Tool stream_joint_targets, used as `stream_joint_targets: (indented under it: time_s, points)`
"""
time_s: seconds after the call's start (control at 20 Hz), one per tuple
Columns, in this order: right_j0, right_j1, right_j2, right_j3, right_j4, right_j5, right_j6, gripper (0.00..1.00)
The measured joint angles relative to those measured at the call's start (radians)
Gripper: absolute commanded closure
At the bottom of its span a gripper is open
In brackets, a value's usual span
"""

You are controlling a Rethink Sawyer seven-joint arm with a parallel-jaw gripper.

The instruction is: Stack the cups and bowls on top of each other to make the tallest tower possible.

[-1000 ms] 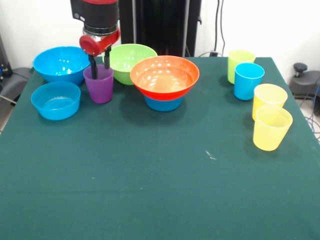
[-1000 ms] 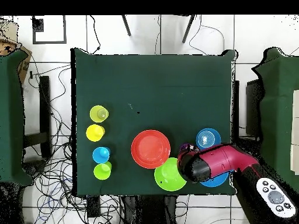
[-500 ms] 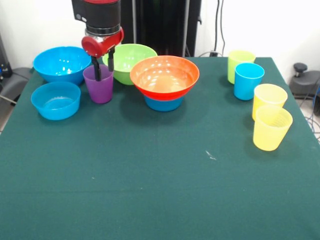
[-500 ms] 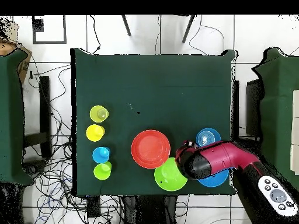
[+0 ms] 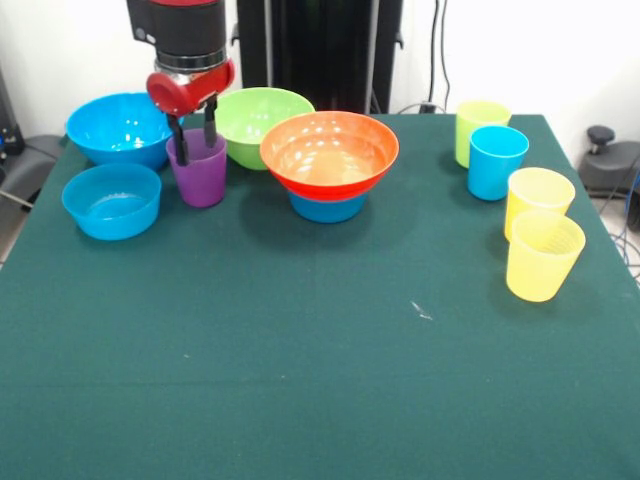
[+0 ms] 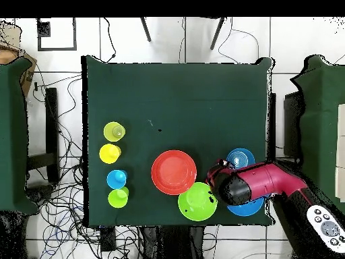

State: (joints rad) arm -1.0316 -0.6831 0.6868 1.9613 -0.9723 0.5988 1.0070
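The purple cup (image 5: 200, 172) stands upright on the table, left of the wide orange bowl (image 5: 329, 150). The orange bowl sits on a small blue bowl (image 5: 328, 207). My gripper (image 5: 194, 147) hangs over the purple cup's rim, open. One finger (image 5: 179, 150) is at the cup's left rim and the other is at its far rim. In the overhead view the arm (image 6: 253, 185) covers the gripper, and only an edge of the purple cup (image 6: 214, 171) shows.
A large blue bowl (image 5: 122, 126) and a lime green bowl (image 5: 260, 122) stand behind the purple cup, and a small blue bowl (image 5: 111, 200) stands to its left. At the right stand a green cup (image 5: 478, 124), a blue cup (image 5: 496, 161) and two yellow cups (image 5: 542, 256).
The gripper has shifted a little to the left over the purple cup. The cup stays on the table, and the bowls and other cups have not moved.
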Motion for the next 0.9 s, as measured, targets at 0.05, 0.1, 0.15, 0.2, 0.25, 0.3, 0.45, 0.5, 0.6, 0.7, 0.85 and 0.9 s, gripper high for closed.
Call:
stream_joint_targets:
  time_s: [0.05, 0.1, 0.15, 0.2, 0.25, 0.3, 0.45, 0.5, 0.6, 0.7, 0.85, 0.9]
  points:
    - [-0.003, 0.002, 0.003, -0.003, 0.0, 0.001, 0.0, 0.0]
    - [-0.006, 0.003, 0.005, -0.005, 0.0, 0.002, 0.0, 0.0]
    - [-0.011, 0.006, 0.008, -0.009, 0.0, 0.003, 0.0, 0.0]
    - [-0.014, 0.011, 0.01, -0.013, 0.0, 0.005, 0.0, 0.0]
    - [-0.018, 0.016, 0.012, -0.016, 0.0, 0.008, 0.0, 0.0]
    - [-0.021, 0.021, 0.014, -0.019, 0.0, 0.012, 0.0, 0.0]
    - [-0.023, 0.03, 0.014, -0.024, -0.001, 0.023, 0.0, 0.0]
    - [-0.023, 0.035, 0.014, -0.026, 0.0, 0.032, 0.0, 0.0]
    - [-0.023, 0.041, 0.014, -0.026, -0.001, 0.04, 0.0, 0.0]
    - [-0.023, 0.046, 0.014, -0.027, 0.0, 0.048, 0.0, 0.0]
    - [-0.023, 0.046, 0.014, -0.027, 0.0, 0.05, 0.0, 0.0]
    - [-0.023, 0.046, 0.014, -0.027, 0.0, 0.05, 0.0, 0.0]
